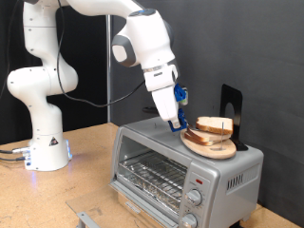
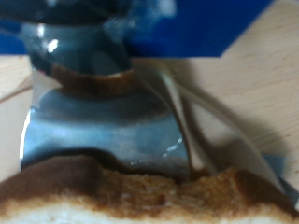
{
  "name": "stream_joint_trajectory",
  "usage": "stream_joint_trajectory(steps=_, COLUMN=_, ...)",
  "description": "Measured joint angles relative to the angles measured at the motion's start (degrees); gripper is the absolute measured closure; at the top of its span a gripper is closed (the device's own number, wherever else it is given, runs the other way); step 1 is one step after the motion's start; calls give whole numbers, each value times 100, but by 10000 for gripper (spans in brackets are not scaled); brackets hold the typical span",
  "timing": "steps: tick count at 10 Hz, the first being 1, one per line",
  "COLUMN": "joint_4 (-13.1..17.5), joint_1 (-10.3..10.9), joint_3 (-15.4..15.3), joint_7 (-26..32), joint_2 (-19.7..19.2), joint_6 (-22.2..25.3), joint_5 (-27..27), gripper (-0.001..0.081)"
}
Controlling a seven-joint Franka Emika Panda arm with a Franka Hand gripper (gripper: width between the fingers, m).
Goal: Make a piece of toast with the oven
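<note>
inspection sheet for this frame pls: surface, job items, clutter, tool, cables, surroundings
Surface: light wooden table.
Job's things: boxy silver toaster oven, glass door closed, wire rack visible inside, two round knobs at front; squarish bread slices with tan crust stacked on a round wooden plate on the oven's top.
Clutter: black bracket-like stand behind the plate.
Tool: blue-fingered tool low beside the slices, at their exterior-view left; grip not discernible. Wrist view shows crust close up.
Cables: black cable behind the arm; dark cables at the white base.
Surroundings: dark backdrop.
</note>
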State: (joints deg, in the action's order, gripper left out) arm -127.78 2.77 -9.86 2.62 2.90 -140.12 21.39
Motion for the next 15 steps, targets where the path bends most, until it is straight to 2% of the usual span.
stream_joint_trajectory(steps=5, joint_4=-370, joint_1=-10, joint_3=76, joint_7=473, joint_2=477, joint_6=4, joint_5=581, gripper=405)
stream_joint_trajectory(steps=8, joint_4=-433, joint_1=-17, joint_3=184, joint_7=630, joint_2=709, joint_6=82, joint_5=811, gripper=405)
stream_joint_trajectory(steps=11, joint_4=-504, joint_1=-22, joint_3=356, joint_7=861, joint_2=1012, joint_6=462, joint_5=1016, gripper=405)
stream_joint_trajectory(steps=13, joint_4=-515, joint_1=-22, joint_3=343, joint_7=862, joint_2=981, joint_6=445, joint_5=1003, gripper=405)
stream_joint_trajectory(steps=15, joint_4=-682, joint_1=-26, joint_3=395, joint_7=955, joint_2=1022, joint_6=439, joint_5=1057, gripper=405)
